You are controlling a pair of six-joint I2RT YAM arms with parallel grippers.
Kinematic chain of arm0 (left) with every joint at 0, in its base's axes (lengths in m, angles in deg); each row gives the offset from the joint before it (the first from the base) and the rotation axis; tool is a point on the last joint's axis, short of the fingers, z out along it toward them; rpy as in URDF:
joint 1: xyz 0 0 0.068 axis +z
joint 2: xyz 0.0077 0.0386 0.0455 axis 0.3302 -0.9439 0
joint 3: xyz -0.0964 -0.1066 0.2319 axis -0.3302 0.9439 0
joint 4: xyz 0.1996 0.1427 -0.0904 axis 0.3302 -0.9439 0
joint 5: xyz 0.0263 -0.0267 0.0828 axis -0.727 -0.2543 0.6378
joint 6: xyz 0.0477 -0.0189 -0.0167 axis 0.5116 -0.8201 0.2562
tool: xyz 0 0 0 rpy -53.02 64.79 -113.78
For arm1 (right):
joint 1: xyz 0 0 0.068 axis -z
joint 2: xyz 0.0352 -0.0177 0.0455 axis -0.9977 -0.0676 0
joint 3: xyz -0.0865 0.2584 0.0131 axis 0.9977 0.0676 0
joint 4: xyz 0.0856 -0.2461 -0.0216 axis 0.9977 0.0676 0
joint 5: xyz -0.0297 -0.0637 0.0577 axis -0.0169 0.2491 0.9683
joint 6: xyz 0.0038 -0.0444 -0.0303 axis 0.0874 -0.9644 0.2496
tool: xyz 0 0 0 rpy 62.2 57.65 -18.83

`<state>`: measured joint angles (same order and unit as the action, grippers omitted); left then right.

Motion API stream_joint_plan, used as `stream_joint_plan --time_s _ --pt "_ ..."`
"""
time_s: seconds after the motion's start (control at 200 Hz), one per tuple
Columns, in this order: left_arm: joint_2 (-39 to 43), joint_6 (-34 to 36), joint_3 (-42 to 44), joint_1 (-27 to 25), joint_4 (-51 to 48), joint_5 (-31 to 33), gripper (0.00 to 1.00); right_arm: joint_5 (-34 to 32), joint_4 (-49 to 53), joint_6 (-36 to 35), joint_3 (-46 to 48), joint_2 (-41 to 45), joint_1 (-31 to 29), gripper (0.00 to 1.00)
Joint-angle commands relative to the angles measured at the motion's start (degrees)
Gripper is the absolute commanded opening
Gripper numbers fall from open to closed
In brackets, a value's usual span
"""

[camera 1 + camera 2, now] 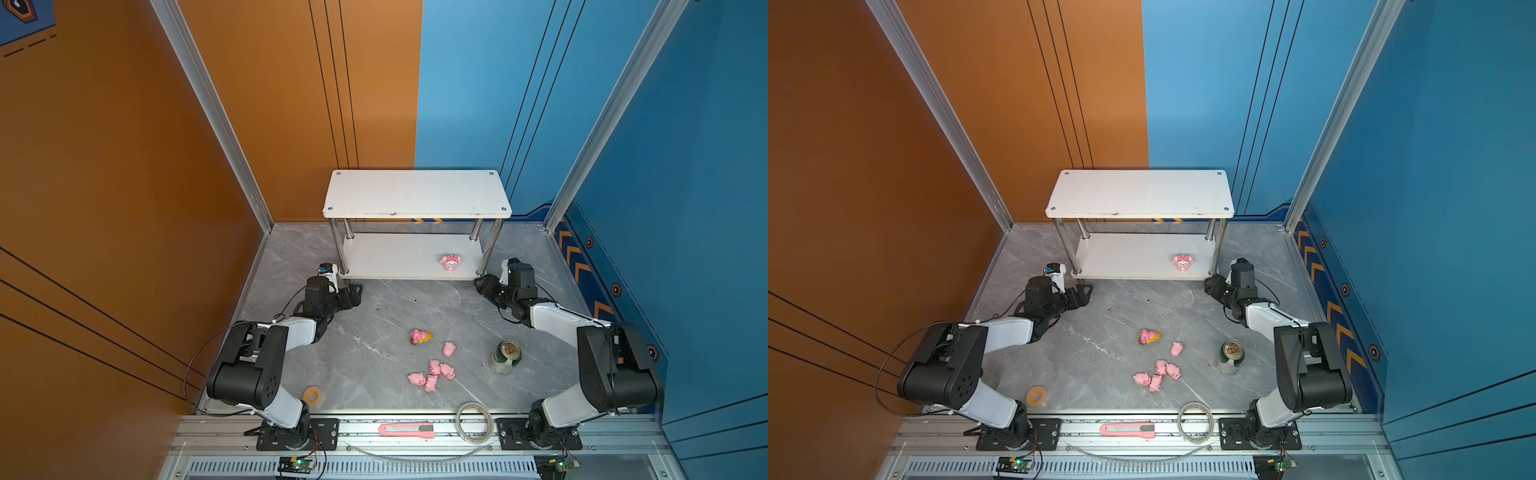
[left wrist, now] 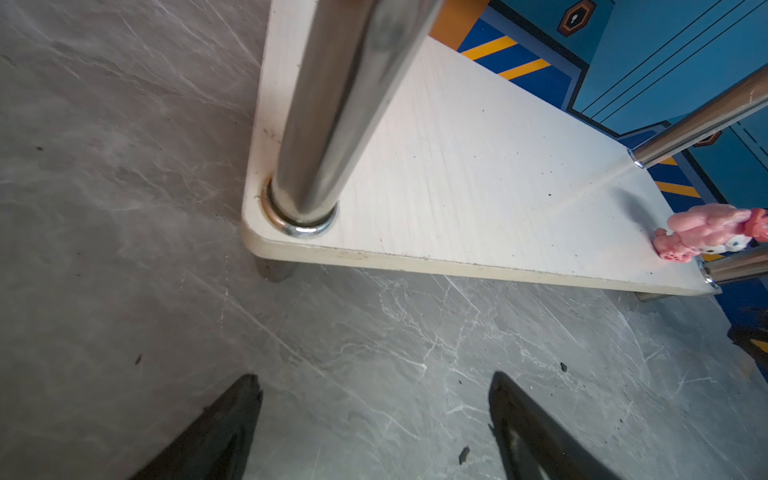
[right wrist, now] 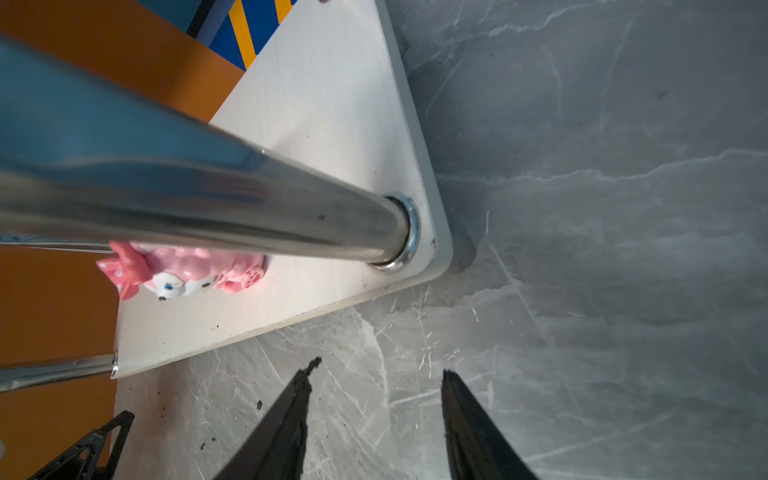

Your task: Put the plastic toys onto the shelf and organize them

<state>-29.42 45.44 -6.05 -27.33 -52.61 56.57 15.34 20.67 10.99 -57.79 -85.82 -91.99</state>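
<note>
one toy down, the rest to go: a pink-white figurine (image 1: pixel 451 262) stands alone on the lower tier of the white shelf (image 1: pixel 415 193), near its right front leg, while the top board is bare. out on the grey marbled table (image 1: pixel 374 316) lie five small pink pigs, four bunched together (image 1: pixel 432 374) and one just apart (image 1: pixel 449 348), and beyond them a pink-and-yellow figurine clump (image 1: pixel 420 336), one toy or two it is hard to tell. the left gripper (image 2: pixel 374 382) hovers low by the shelf's left front leg, jaws spread wide with only tabletop between them; the right gripper (image 3: pixel 380 370) hangs by the right front leg, jaws moderately parted and likewise holding nothing. by the look of it the job is barely begun, with every toy on the table not yet picked up. a green can (image 1: pixel 505 357) and a pink utility knife (image 1: pixel 406 430) sit nearby, no part of it.
</note>
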Motion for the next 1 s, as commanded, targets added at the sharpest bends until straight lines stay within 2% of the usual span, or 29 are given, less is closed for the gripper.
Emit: stream_joint_plan --time_s 0.0,0.14,0.155,0.185,0.991 --pt "-2.72 -0.73 -2.39 0.71 3.13 -2.85 0.88 0.39 -2.53 0.64 -1.89 -1.58 0.51 0.53" --pt "-5.16 -1.34 -3.91 0.77 4.42 -3.99 0.87 0.28 -3.43 1.06 -2.93 -3.56 0.77 0.53" --pt "-5.41 -1.39 -4.1 0.82 4.55 -4.11 0.83 0.35 -3.47 1.07 -3.12 -3.72 0.77 0.53" --pt "-5.79 -1.51 -4.46 0.76 4.77 -4.3 0.83 0.37 -3.6 1.16 -3.26 -4.06 0.81 0.52" --pt "-16.69 -2.4 -15.14 0.7 5.64 -7.44 0.81 1.07 -6.99 2.44 -9.8 -13.26 2.08 0.48"
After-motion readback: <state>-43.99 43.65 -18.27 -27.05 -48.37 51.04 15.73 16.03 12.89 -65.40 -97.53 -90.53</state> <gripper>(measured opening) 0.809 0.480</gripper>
